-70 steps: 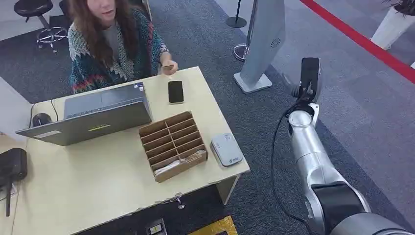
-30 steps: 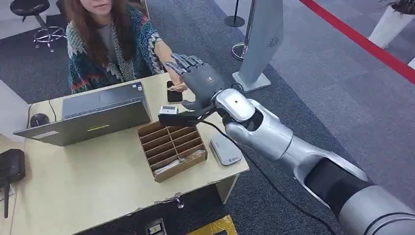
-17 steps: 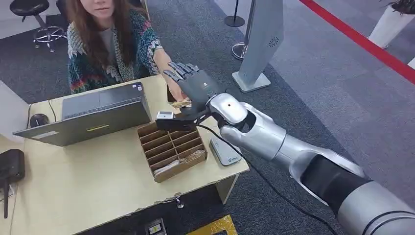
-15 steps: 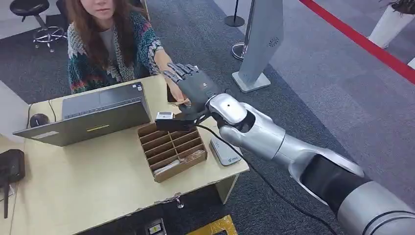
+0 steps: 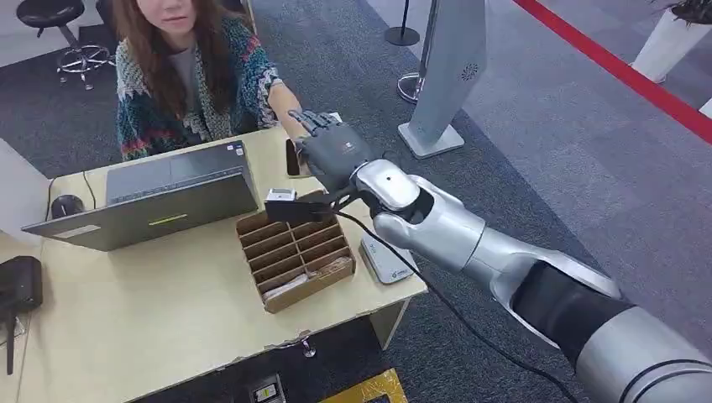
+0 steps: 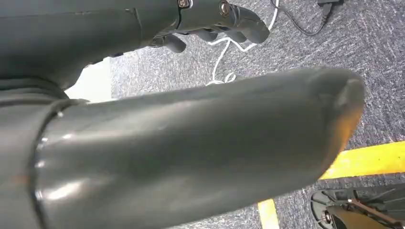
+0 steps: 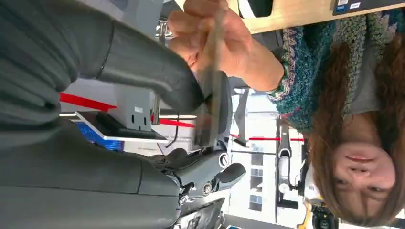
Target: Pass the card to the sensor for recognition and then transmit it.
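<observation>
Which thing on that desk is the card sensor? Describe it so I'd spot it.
Find the pale wooden desk, then its front right corner. Beside the brown slotted organizer, partly under the robot's silver arm, lies the sensor: a flat, light grey, rounded pad, unlike the black phone farther back.

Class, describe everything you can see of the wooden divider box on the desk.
The wooden divider box is a shallow, open-topped tray of light brown board that looks like thin wood. Slats split it into two columns of narrow slots. It lies flat, turned at an angle, on the pale desk, between the grey laptop and the small grey reader. Most slots look empty; the slot nearest the robot holds something pale and wrapped. The right hand hangs above its far end, apparently not touching it.
</observation>
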